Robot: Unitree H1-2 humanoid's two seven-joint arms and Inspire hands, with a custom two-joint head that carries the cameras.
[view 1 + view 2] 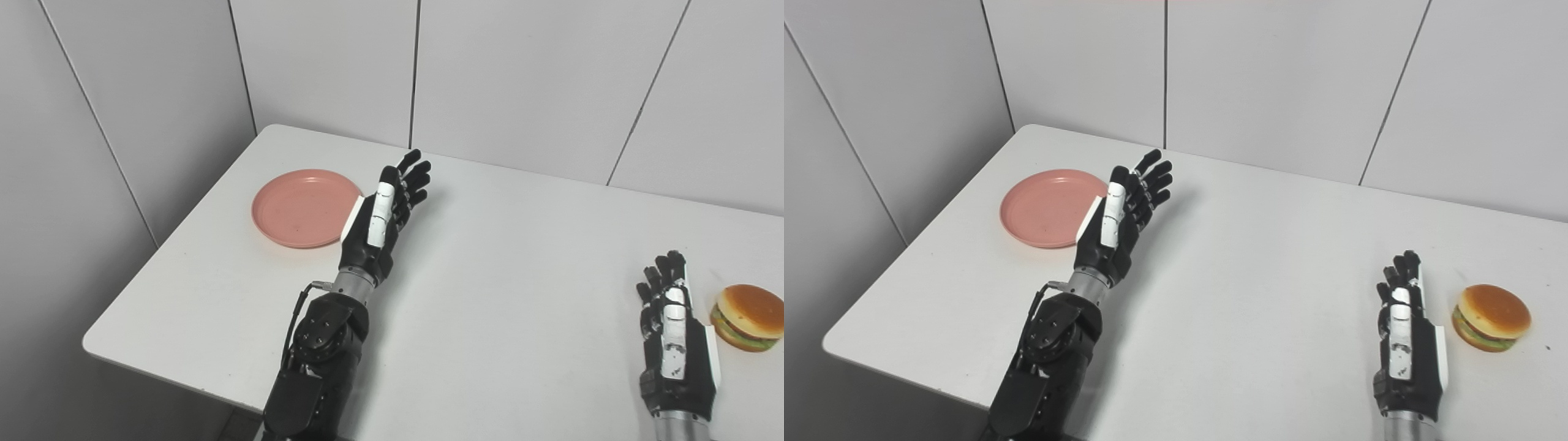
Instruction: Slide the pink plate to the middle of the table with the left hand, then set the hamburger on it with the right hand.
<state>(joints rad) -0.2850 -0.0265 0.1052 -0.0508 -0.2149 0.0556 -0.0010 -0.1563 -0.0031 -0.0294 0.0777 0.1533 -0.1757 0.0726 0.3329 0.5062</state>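
The pink plate lies flat near the table's far left corner. My left hand is raised just to the right of the plate, open and empty, fingers apart and pointing up and away; it overlaps the plate's right rim in the picture. The hamburger sits on the table at the right, upright. My right hand rests just left of the hamburger, open and empty, a small gap between them. Both also show in the right eye view: plate, hamburger.
The white table has its left edge and far left corner close to the plate. Grey wall panels stand right behind the table's far edge and along its left side.
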